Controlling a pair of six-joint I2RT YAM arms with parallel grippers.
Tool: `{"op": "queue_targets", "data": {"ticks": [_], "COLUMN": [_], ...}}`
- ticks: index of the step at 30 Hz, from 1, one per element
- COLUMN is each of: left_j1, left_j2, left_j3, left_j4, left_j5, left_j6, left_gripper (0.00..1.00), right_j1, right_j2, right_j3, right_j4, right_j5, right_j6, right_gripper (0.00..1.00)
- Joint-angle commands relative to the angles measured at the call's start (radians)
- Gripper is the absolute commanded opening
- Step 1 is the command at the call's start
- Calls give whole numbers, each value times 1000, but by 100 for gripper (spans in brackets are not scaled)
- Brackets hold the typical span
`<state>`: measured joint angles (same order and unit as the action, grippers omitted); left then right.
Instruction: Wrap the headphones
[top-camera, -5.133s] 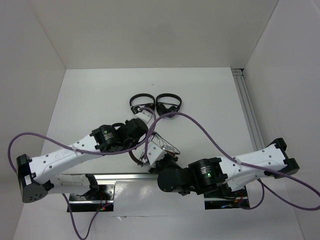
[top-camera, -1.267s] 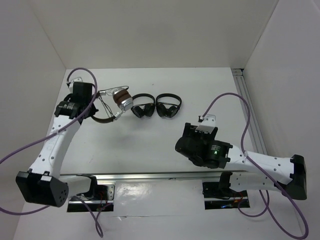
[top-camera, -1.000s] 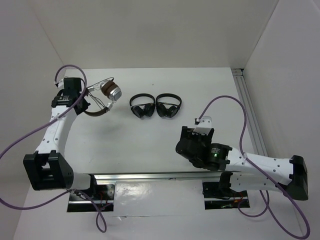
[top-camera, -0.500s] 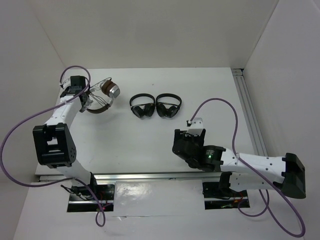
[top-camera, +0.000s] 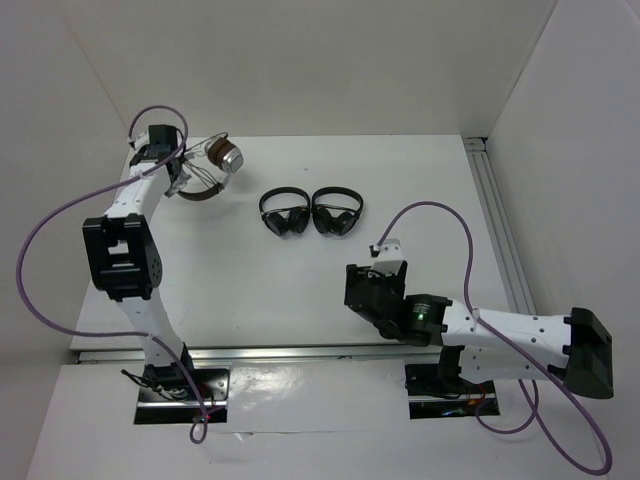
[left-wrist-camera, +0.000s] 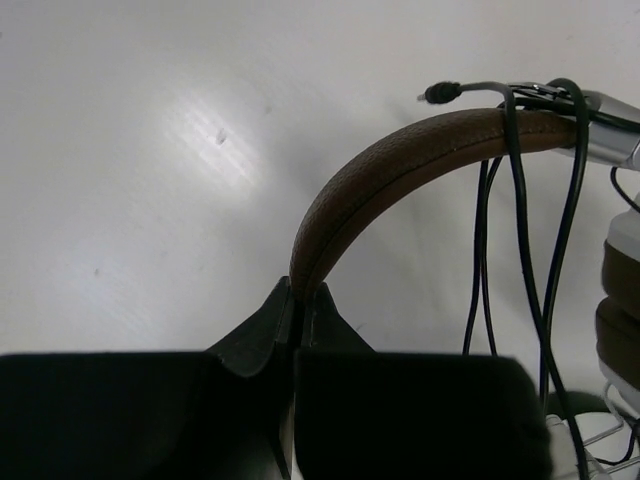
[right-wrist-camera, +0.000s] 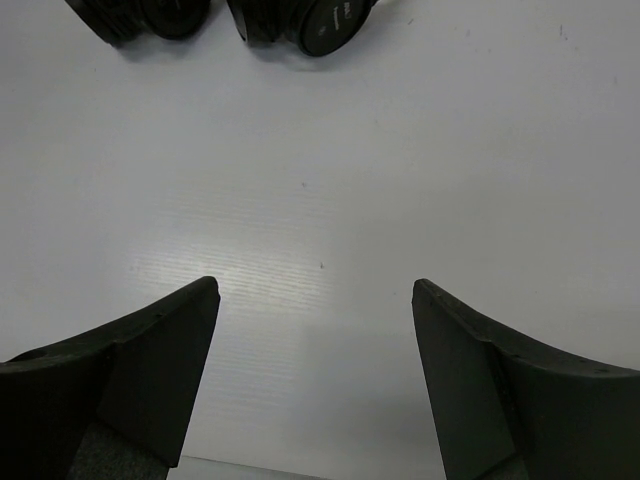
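Note:
The headphones (top-camera: 208, 172), with a brown headband, a silver cup and a thin dark cable, hang at the far left corner of the table. My left gripper (top-camera: 176, 178) is shut on the headband. In the left wrist view the brown headband (left-wrist-camera: 400, 165) rises out of my left gripper (left-wrist-camera: 298, 292). The dark cable (left-wrist-camera: 520, 200) is looped over the headband and hangs down, and a brown ear pad (left-wrist-camera: 620, 300) shows at the right edge. My right gripper (top-camera: 378, 262) stands open and empty low over the bare table (right-wrist-camera: 320, 180), its gap (right-wrist-camera: 315, 285) showing only the white surface.
Two small all-black headphones (top-camera: 285, 212) (top-camera: 337, 212) lie side by side in the middle of the table; their cups (right-wrist-camera: 140, 15) (right-wrist-camera: 310, 20) show at the top of the right wrist view. White walls close the left, far and right sides. A metal rail (top-camera: 495, 215) runs along the right.
My left arm has carried the headphones from the table's middle to the far left corner, still gripping the headband. My right arm has opened its gripper, come down and shifted slightly right.

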<state>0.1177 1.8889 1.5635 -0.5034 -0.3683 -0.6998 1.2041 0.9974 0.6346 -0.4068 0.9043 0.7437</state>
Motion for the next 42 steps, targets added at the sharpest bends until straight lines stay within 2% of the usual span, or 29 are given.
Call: {"op": "queue_targets", "data": {"ticks": [1, 5, 12, 19, 20, 21, 22, 24, 27, 28, 29, 30, 34, 39, 42], "left_j1": [-32, -32, -41, -23, -23, -23, -23, -12, -3, -3, -3, -3, -12, -30, 0], "left_j2": [106, 285, 433, 535, 544, 544, 558, 567, 549, 535, 497, 475, 372, 285, 242], "left_j3": [221, 435, 567, 635, 648, 649, 658, 667, 652, 638, 592, 567, 475, 466, 481], "left_j4": [-54, -161, -159, -150, -150, -150, -150, -159, -159, -159, -146, -135, -112, -158, -237], "left_j5": [-29, -72, -115, -87, -87, -87, -77, -64, -40, -40, -40, -22, 0, -60, -69], "left_j6": [29, 17, 26, 36, 36, 36, 36, 36, 22, 22, 1, 0, -56, -67, -81], "left_gripper": [0, 0, 0, 0, 3, 14, 20, 27, 46, 72, 91, 100, 100, 100, 100], "right_j1": [-1, -1, -1, -11, -11, -11, -11, -11, -11, -11, -11, -11, -11, -1, -1], "right_j2": [26, 47, 84, 127, 127, 136, 136, 145, 147, 147, 135, 135, 83, 33, -8], "right_j3": [8, 8, -46, -46, -46, -59, -59, -84, -93, -93, -93, -84, -33, 31, 63], "right_j4": [59, 80, 126, 146, 157, 157, 174, 183, 194, 203, 194, 194, 123, 25, 2], "right_j5": [-28, -60, -76, -96, -96, -105, -114, -114, -134, -143, -143, -143, -134, -94, -105], "right_j6": [-29, -38, -24, -33, -33, -33, -33, -33, -12, -12, -12, -12, -24, -47, -59], "right_gripper": [85, 85, 85, 85, 85, 85, 85, 85, 85, 85, 85, 85, 85, 90, 92]}}
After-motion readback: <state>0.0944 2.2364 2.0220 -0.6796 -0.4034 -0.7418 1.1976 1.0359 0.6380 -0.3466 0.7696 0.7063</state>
